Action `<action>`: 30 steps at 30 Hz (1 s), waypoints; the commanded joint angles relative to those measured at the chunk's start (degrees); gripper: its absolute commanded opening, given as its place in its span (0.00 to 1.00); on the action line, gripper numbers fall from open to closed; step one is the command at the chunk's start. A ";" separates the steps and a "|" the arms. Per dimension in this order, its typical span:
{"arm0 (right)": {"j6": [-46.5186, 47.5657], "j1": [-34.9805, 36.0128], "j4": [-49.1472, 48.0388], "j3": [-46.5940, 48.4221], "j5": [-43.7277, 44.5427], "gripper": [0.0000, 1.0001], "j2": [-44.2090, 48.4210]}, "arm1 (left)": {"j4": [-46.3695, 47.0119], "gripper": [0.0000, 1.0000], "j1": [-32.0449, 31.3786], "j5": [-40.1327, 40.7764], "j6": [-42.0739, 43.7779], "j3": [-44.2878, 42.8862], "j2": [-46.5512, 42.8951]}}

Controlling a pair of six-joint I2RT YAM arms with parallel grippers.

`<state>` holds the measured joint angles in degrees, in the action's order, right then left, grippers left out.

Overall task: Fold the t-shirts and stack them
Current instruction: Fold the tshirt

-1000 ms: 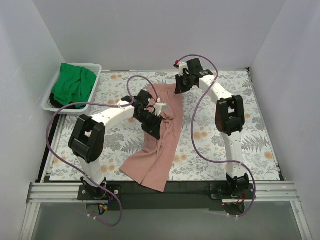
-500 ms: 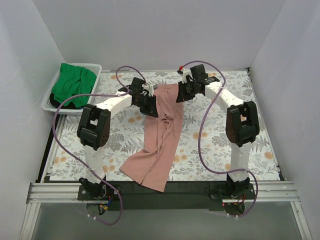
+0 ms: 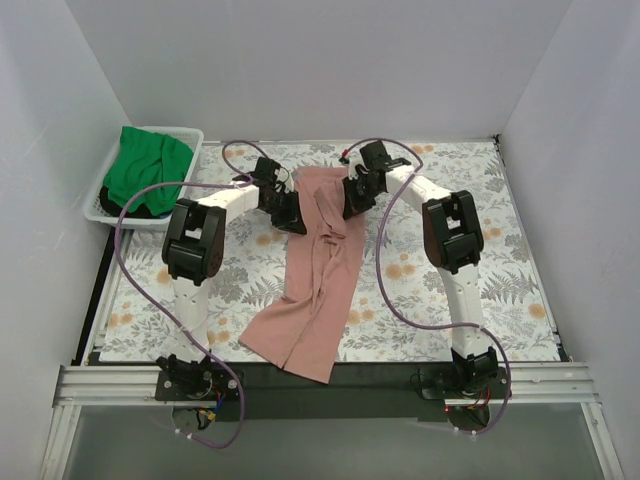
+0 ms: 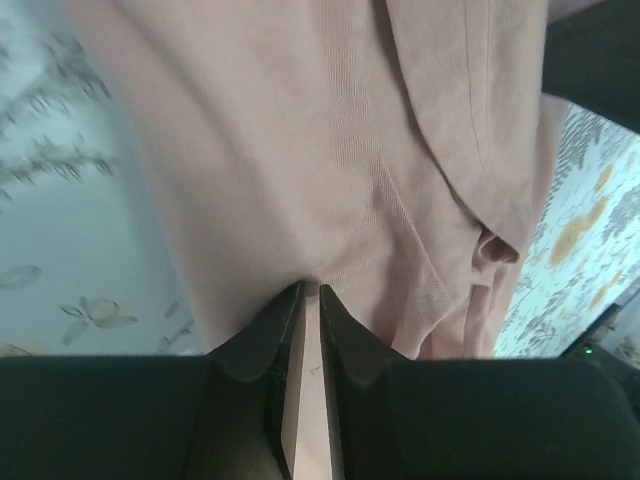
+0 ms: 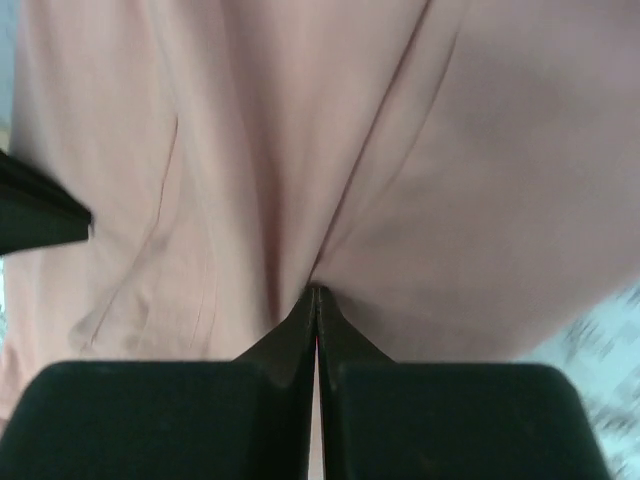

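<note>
Pinching with the fingers (image 4: 262, 335) of the left gripper (image 4: 311, 287) a thin fold of the pink trousers (image 4: 300, 150): nearly closed, with a strip of cloth filling the narrow gap. Nipping the same trousers with the fingers (image 5: 285, 340) of the right gripper (image 5: 316, 292): pressed together at the tips, with fabric puckering outward from that spot.

Seen from above, both low over the far end of the trousers, left gripper (image 3: 288, 212) on their left edge, right gripper (image 3: 352, 198) on their right edge, near each other with cloth between. Lying as a long crumpled band on the floral cloth (image 3: 520, 200), the pink trousers (image 3: 320, 290) running from far centre down to the near edge, widening toward the near left and overlapping the dark strip in front of the arm bases. Creased and doubled along their length, with a hem or leg edge folded over in the left wrist view.

Bunched in the white basket (image 3: 192, 134) at the far left corner, well apart from both grippers: the green t-shirt (image 3: 145, 170), spilling slightly over the rim.
</note>
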<state>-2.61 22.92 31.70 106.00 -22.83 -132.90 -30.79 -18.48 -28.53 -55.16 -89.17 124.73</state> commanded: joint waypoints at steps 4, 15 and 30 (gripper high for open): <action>2.26 -1.82 -0.41 21.30 3.23 0.01 -13.07 | 3.19 0.11 4.94 4.20 0.49 -7.94 8.06; 6.83 -2.26 -8.76 19.80 3.33 0.26 -0.98 | 4.42 0.22 8.90 -1.78 3.12 -16.24 3.70; 9.64 4.76 1.08 -21.52 -12.24 0.24 26.72 | -0.66 0.27 6.36 -15.68 21.19 21.48 -27.42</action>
<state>4.82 25.26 28.25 90.15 -32.01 -105.89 -27.33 -10.87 -39.48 -43.38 -71.61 101.16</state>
